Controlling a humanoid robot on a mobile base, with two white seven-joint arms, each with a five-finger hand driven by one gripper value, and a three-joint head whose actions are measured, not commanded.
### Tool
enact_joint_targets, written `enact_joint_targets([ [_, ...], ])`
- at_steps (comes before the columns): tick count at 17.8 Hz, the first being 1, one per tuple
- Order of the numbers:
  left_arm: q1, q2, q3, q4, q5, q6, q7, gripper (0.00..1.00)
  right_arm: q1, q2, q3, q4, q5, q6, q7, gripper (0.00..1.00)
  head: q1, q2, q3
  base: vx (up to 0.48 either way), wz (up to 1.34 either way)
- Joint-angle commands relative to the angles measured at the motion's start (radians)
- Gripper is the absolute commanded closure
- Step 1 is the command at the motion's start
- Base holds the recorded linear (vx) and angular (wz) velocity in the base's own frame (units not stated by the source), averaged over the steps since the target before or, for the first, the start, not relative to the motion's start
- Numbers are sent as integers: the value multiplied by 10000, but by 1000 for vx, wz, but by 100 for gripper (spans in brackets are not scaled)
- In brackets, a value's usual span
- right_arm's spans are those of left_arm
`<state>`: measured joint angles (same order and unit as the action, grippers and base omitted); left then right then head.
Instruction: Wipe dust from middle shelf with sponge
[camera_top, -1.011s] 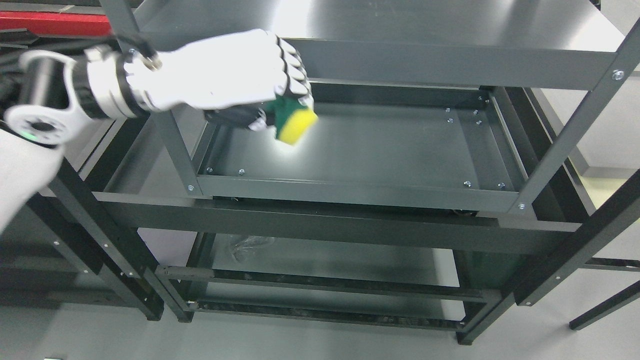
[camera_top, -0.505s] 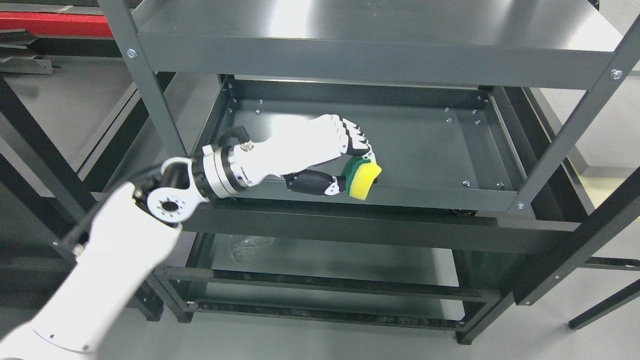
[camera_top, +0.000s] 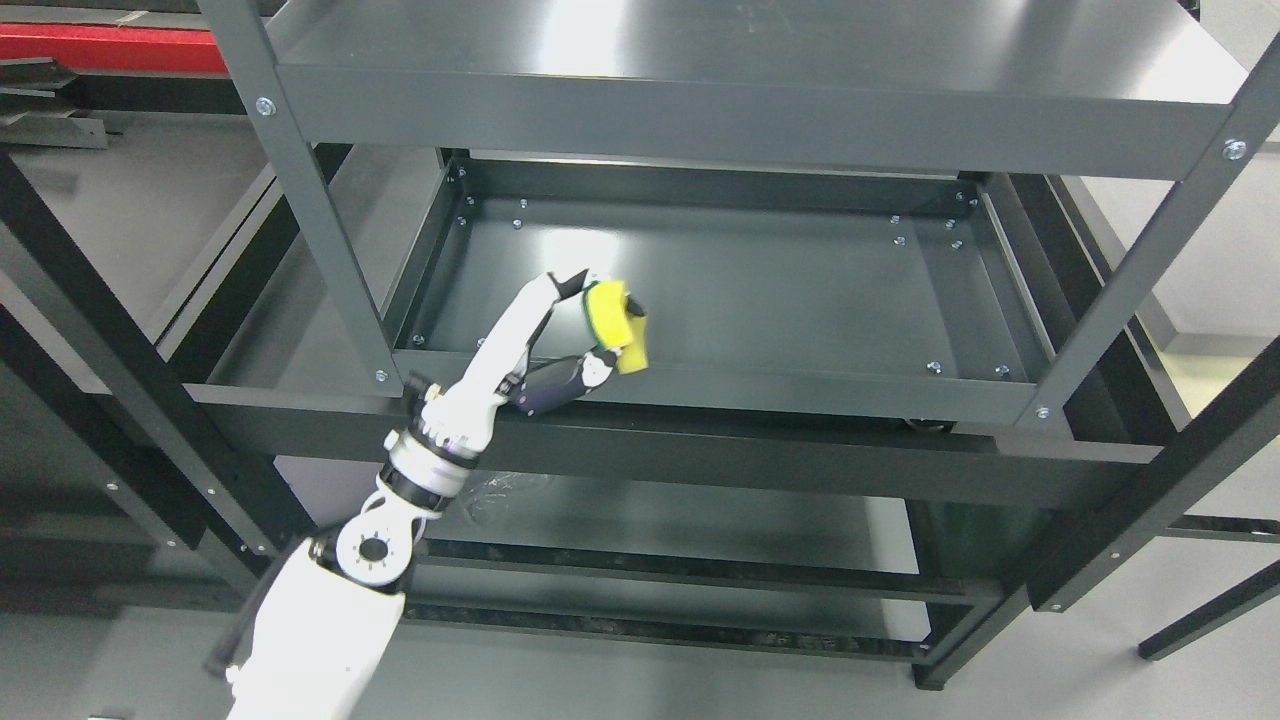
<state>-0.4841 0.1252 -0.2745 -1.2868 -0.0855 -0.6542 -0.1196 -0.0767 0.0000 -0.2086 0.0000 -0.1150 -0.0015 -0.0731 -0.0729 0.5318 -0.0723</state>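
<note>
1. The left arm (camera_top: 320, 620) enters from the lower left edge and rises diagonally past the dark front crossbar (camera_top: 700, 455) of the rack.
2. The lower shelf (camera_top: 680, 520) lies beneath that crossbar; a crumpled piece of clear plastic (camera_top: 495, 490) rests at its left end, just right of the wrist joint.
3. The left robot hand (camera_top: 545, 345) is in front of the front lip of the middle shelf (camera_top: 800, 300), seen edge-on with the thumb underneath.
4. The fingers are clamped on the sponge (camera_top: 615, 325), thumb below and fingers above.
5. The sponge is yellow with a green scouring layer. It is held up in the air in front of the left part of the middle shelf, clear of the shelf surface.
6. The rest of the middle shelf extends to the right and rear, with bolt heads visible along its edges.
7. The top shelf (camera_top: 750, 50) spans the upper part of the view, carried on the grey upright posts (camera_top: 310, 210).
</note>
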Motion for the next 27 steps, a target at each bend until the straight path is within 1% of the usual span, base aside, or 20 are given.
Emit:
enact_joint_targets([
  [1,2520,-1077,2270,-852,928,1927,290,92,0,-175,0,-175,0,721,10,0,0,0,0,0,0],
  [2,3163,-1077,1951,-2471,1752,3413,549,93,0,-175,0,-175,0,721,10,0,0,0,0,0,0],
  [3,3792,-1077,1370,-3884,2185,3884,1341,98,0,-175,0,-175,0,721,10,0,0,0,0,0,0],
  [4,4147,-1077,1213,-4536,2189,3873,1926,100,0,-175,0,-175,0,721,10,0,0,0,0,0,0],
  [5,4530,-1077,1135,-4907,2159,3782,2114,100,0,-175,0,-175,0,736,10,0,0,0,0,0,0],
  [7,4687,-1077,1119,-4911,2159,3216,2131,100,0,-175,0,-175,0,721,10,0,0,0,0,0,0],
  [10,4383,-1077,1440,-4911,2159,3305,2131,100,0,-175,0,-175,0,736,-5,0,0,0,0,0,0],
  [13,3510,-1077,2267,-4911,2159,3565,2040,100,0,-175,0,-175,0,721,10,0,0,0,0,0,0],
  [16,3429,-1077,2821,-4911,2159,3842,1978,100,0,-175,0,-175,0,721,10,0,0,0,0,0,0],
  [27,3997,-1077,2714,-4911,2159,3858,1978,100,0,-175,0,-175,0,721,10,0,0,0,0,0,0],
])
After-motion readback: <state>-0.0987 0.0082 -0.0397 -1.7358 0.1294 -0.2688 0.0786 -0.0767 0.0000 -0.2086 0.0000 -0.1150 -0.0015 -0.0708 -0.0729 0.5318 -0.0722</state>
